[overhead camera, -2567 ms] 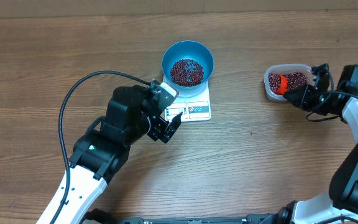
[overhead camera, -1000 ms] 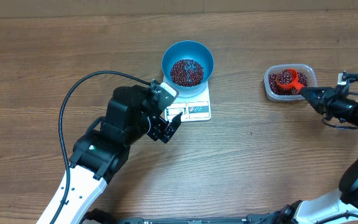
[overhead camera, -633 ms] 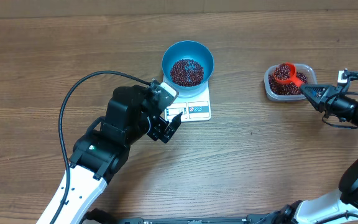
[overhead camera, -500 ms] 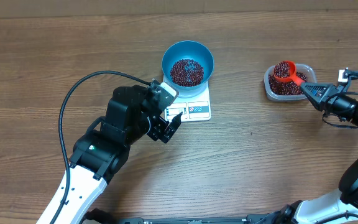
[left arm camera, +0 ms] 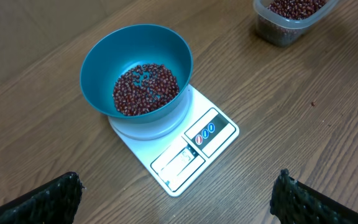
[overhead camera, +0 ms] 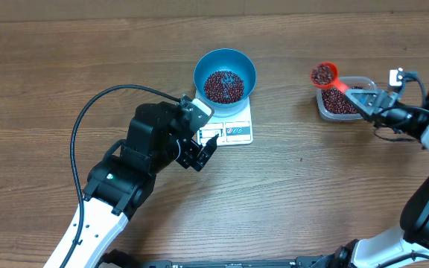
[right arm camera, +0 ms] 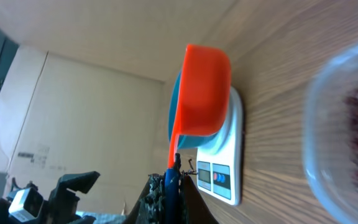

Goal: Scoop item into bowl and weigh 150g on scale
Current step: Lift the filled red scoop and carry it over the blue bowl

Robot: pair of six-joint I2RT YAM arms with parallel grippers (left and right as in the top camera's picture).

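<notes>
Two arms at a wood table [overhead camera: 311,186], one scoop lifted. Bowl [overhead camera: 229,58] sits on the scale [overhead camera: 237,130], upper centre of the overhead frame, covering the scale's far part. The display and label edge shows at the lower side. A heap of beans [overhead camera: 223,85] lies in the bowl bottom, with blue wall bare all round.

Left gripper [overhead camera: 201,153] hangs just below-left of the scale's lower left corner, jaws spread wide and holding nothing. The left wrist view shows its two black fingertips at the lower corners of the frame, with bowl and scale between and beyond them. It doesn't touch the scale.

Right gripper [overhead camera: 367,102] is at the upper right of the overhead frame, over the tub [overhead camera: 357,80]. Its jaws are pressed together, pinching the scoop [overhead camera: 323,74] by its thin handle. The red cup is full of beans and sits just up-left of the tub's left edge, off the table. The handle slants down-right to the fingers. More beans fill the tub.

Right wrist view is turned sideways. The scoop's red underside is mid-frame, and the handle runs to the gripper at the bottom edge. Bowl and scale are beyond it, partly hidden by the cup. The tub is a blur at the right edge.

Scoop and bowl are well apart.
</notes>
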